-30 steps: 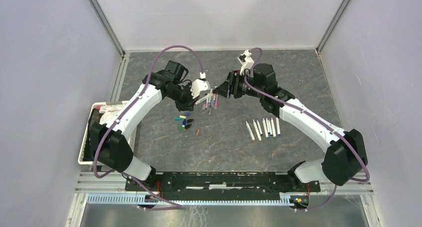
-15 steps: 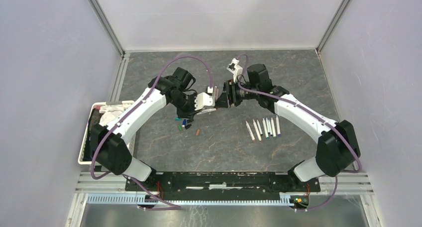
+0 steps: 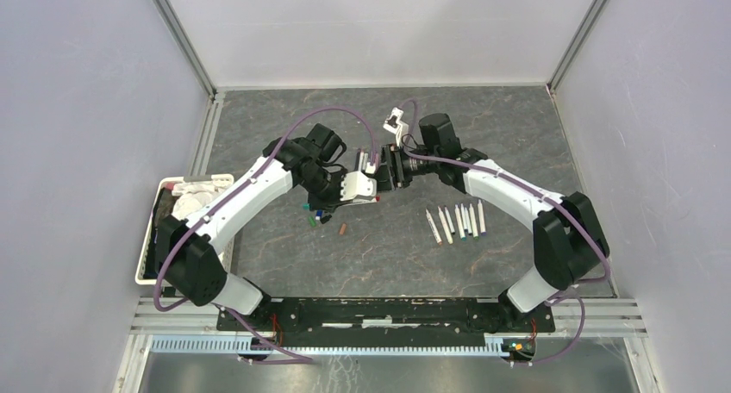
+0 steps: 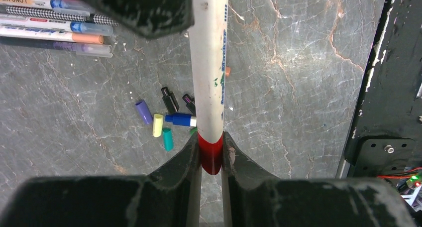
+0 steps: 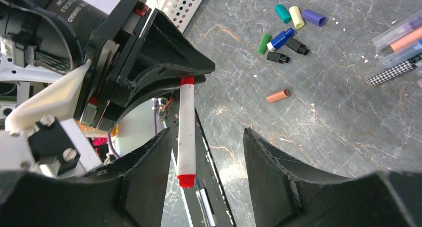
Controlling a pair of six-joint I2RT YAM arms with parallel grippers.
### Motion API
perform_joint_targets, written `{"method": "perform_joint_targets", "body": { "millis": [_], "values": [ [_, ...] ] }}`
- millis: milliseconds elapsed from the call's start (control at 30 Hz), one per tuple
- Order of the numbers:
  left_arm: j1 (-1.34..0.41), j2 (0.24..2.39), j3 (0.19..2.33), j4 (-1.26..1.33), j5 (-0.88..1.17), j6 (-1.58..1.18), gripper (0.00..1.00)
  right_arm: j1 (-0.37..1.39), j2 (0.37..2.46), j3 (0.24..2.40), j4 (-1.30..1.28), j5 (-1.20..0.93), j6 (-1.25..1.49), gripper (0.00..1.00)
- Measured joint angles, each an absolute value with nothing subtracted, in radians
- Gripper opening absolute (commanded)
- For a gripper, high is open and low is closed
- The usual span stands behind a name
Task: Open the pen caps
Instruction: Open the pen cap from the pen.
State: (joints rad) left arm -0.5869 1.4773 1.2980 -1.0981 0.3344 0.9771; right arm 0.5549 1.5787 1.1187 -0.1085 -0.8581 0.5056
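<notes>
Listing from the near edge of the bench (image 3: 388, 264) outward.

1. White perforated basket (image 3: 140, 264), near left, beside the left arm (image 3: 259, 182). Contents not legible. It sits to one side, apparently kept out of the working area.
2. Row of white-barrelled pens (image 3: 457, 221), near right, laid side by side. They are too small to tell whether capped. Their tidy order suggests a sorted lot.
3. Loose pen caps (image 5: 291, 25), left of centre: teal, yellow, purple, green, blue and two black, plus one salmon cap (image 5: 277, 95) lying apart. They are scattered as if dropped once pulled off, so part of the task reads as done.
4. White marker (image 4: 209, 62), raised above the bench at centre.
   - Left jaws narrow, clamped on its red end (image 4: 211, 155), anchoring the barrel.
   - Right jaws wide, standing either side of the opposite red end (image 5: 186, 179) without gripping it. By my reading they are placed to close there and pull against the left hold.
   - Which red end is the cap I cannot tell.
5. Bundle of pens with caps on (image 4: 54, 23), just beyond the loose caps, with blue, orange and clear ends. Likely the waiting stock.
</notes>
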Motion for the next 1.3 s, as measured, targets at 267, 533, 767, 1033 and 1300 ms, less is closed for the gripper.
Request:
{"method": "perform_joint_targets", "body": {
  "millis": [267, 533, 767, 1033, 1300],
  "values": [
    [-0.616, 1.477, 1.297, -1.098, 0.311, 0.978, 0.02, 0.587, 1.627, 1.115, -0.03, -0.904, 0.557, 0.55],
    [-0.653, 1.477, 1.296, -1.098, 0.288, 0.978, 0.02, 0.636, 1.69, 1.115, -0.009, -0.928, 0.564, 0.49],
    [-0.661, 1.477, 1.296, -1.098, 0.27, 0.978, 0.02, 0.657, 1.711, 1.115, -0.008, -0.945, 0.563, 0.31],
    [-0.664, 1.477, 1.296, -1.097, 0.265, 0.987, 0.29, 0.66, 1.712, 1.115, -0.002, -0.973, 0.562, 0.0],
    [-0.665, 1.476, 1.296, -1.099, 0.331, 0.997, 0.38, 0.656, 1.697, 1.062, 0.052, -0.987, 0.566, 0.0]
  ]
}}
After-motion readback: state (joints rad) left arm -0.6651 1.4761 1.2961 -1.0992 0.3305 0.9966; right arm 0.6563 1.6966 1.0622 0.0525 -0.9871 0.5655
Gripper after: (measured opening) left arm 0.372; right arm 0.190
